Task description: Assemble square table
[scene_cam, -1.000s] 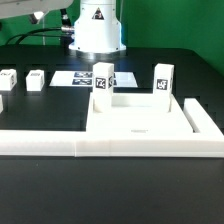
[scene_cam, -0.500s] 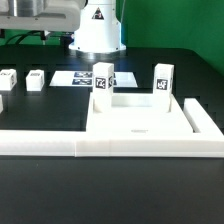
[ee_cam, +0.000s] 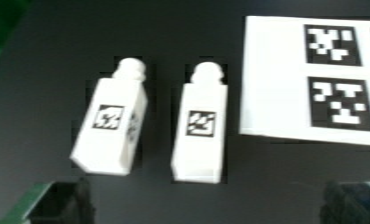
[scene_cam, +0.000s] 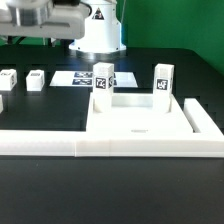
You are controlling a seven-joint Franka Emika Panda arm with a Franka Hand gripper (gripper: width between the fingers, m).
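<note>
Roughly halfway: two upright legs (scene_cam: 103,82) on square tabletop (scene_cam: 140,128) at 11 and 1 o'clock; loose legs (ee_cam: 114,120) under my spread, empty gripper (ee_cam: 205,203).

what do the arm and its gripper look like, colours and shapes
The arm's base is a white rounded column with a small dark marking on its front. The wrist end, at the exterior view's upper left, is pale grey with darker parts. The gripper has two dark, blocky fingertips.
</note>
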